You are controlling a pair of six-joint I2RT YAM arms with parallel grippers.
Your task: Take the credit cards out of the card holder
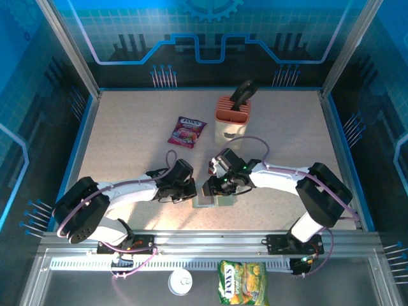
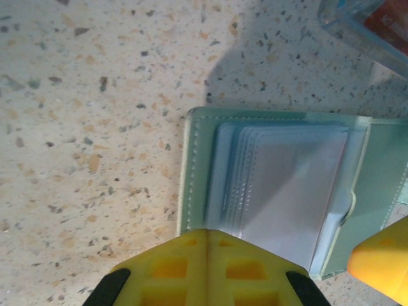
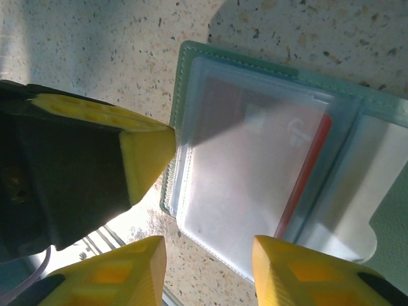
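- Grey-green on the outside and pale blue-grey within, the card holder (image 1: 212, 199) lies opened flat on the table (image 1: 127, 146). It sits close to the middle of the near edge, with both of its 2 panels facing up so the clear sleeves can be reached from above.
- Left gripper (image 2: 207, 245) is clenched, its 2 yellow fingers pressed together with nothing between them. The closed tip rests at the holder's stitched rim. I judge it serves as a weight, pinning the holder so it neither slides nor folds shut when a card is pulled.
- Right gripper (image 3: 209, 248) has its jaws parted and empty, 1 finger to each side over the edge of a sleeved panel. That looks like lining up for a pinch, not a grasp made.
- Of the credit cards (image 3: 306, 178), 1 red edge shows through the clear sleeve of that panel, so none is out yet. How many are stacked behind it I cannot tell.
- The sleeve is slick and the card thin, so the fingers could close on plastic film along with the card, or on the film alone. The pin at the rim matters most at that point.
- Purple-red snack packet (image 1: 187, 132) and peach slotted block (image 1: 231, 118) sit well apart, further towards the far edge and clear of both arms.
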